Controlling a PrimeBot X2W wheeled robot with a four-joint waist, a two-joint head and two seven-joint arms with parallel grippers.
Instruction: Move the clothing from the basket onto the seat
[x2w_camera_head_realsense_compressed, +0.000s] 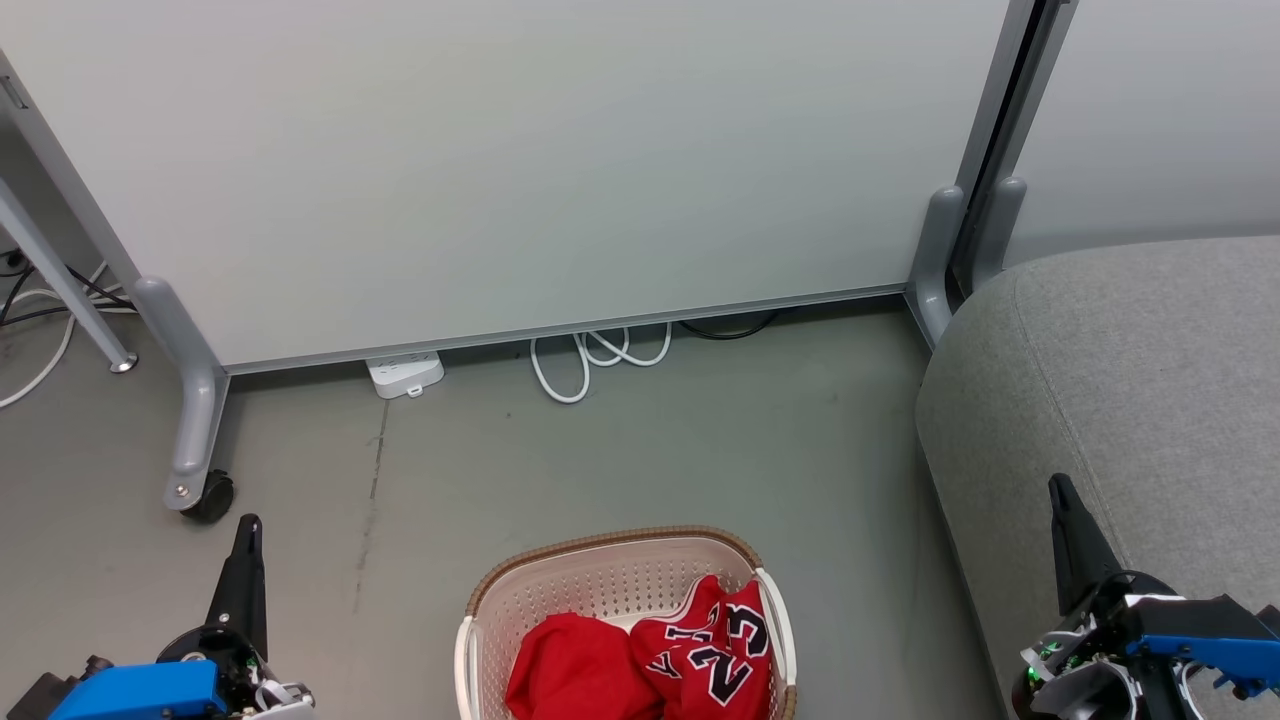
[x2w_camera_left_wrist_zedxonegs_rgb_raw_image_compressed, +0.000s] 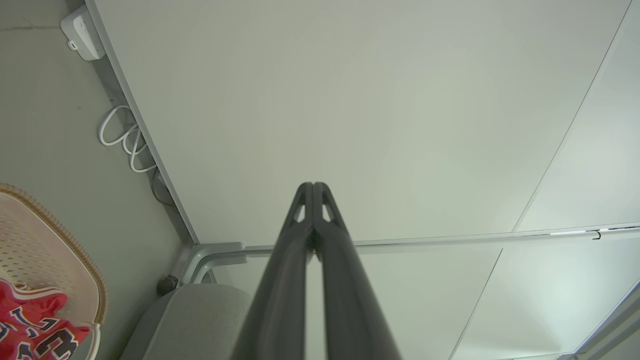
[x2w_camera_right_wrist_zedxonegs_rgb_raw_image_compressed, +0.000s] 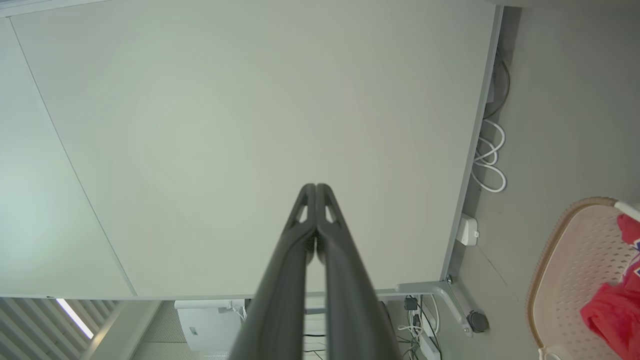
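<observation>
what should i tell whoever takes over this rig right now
Left gripper: jaws shut, empty, to the left of the basket.
Right gripper: jaws shut, empty, by the seat.
Clothing: plain red cloth and red jersey both lie in the basket.
Done: nothing on the seat yet.
To do: move both garments onto the seat.

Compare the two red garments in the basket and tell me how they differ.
The plain red cloth bears no print; the jersey carries black, white-edged "23" numerals and white striped trim. The plain red cloth lies bunched at the left of the basket; the jersey lies at its right, against the wall. Both are red, crumpled, inside the basket and touching.
</observation>
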